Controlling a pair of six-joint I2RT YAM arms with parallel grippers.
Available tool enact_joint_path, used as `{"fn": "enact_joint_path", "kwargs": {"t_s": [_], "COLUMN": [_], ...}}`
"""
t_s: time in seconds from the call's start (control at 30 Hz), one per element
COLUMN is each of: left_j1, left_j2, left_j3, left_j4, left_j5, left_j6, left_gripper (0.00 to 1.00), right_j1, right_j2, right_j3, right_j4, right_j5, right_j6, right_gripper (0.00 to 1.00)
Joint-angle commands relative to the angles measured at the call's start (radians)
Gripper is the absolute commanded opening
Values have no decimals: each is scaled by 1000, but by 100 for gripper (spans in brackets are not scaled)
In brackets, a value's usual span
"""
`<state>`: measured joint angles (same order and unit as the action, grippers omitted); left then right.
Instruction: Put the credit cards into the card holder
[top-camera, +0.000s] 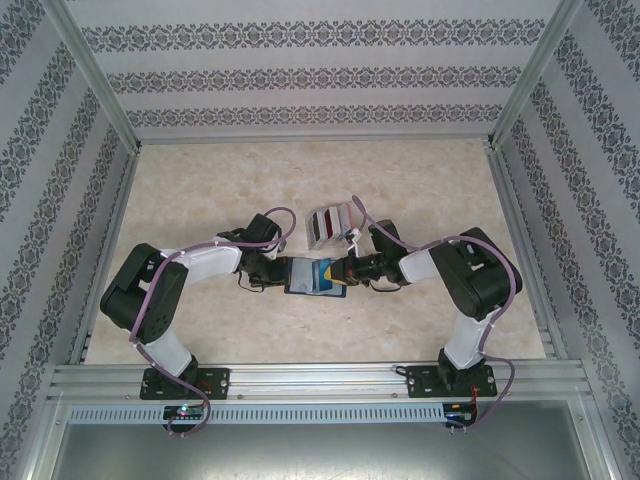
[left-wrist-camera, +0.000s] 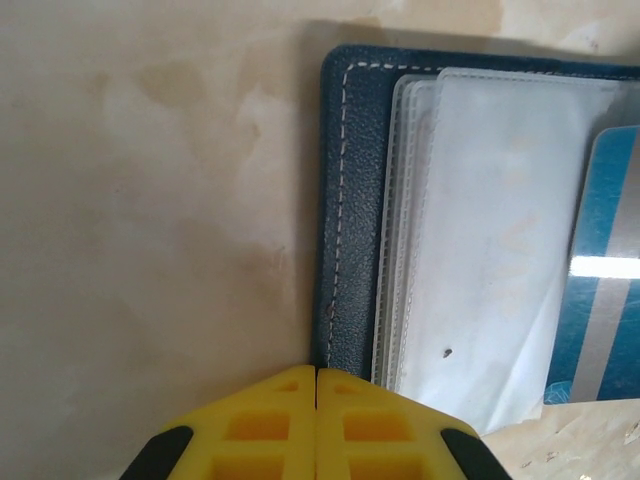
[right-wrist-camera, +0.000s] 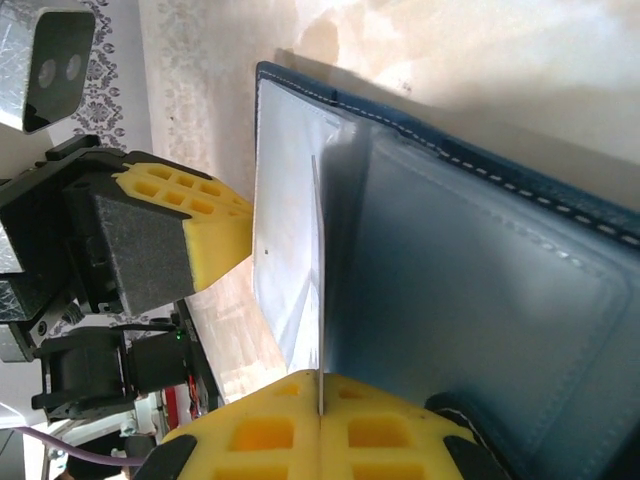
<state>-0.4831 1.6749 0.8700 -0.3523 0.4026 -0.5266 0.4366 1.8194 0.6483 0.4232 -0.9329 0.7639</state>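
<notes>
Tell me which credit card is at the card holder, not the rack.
The blue card with the silver stripe, held in the right gripper over the navy card holder's clear sleeves; the rest stand in the pale rack.

Your top cam looks down from behind; wrist cams sit close on the card holder (left-wrist-camera: 345, 200), opposite sides.
</notes>
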Motion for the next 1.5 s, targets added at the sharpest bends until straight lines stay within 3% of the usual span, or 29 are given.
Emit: {"fn": "enact_joint_path", "kwargs": {"t_s": [0.0,0.53,1.03,1.47], "left_j1": [3,4,3,4], "left_j2": [26,9,-4,-3], "left_j3": [-25,-71,-87,-79], "left_j4": [6,37,50,43], "left_j5": [-82,-76,-75,-78], "left_j6": [13,-38,-33,-33], "left_gripper": [6,4,3,3], "right_j1": [14,27,51,69], "right_j2": [20,-44,51,93], "right_j3": [2,-101,-69,-76], "right_j4": [26,139,233,285], "right_j5": [8,142,69,94], "right_j6": [5,137,208,261], "right_gripper": [1,0,0,2]}}
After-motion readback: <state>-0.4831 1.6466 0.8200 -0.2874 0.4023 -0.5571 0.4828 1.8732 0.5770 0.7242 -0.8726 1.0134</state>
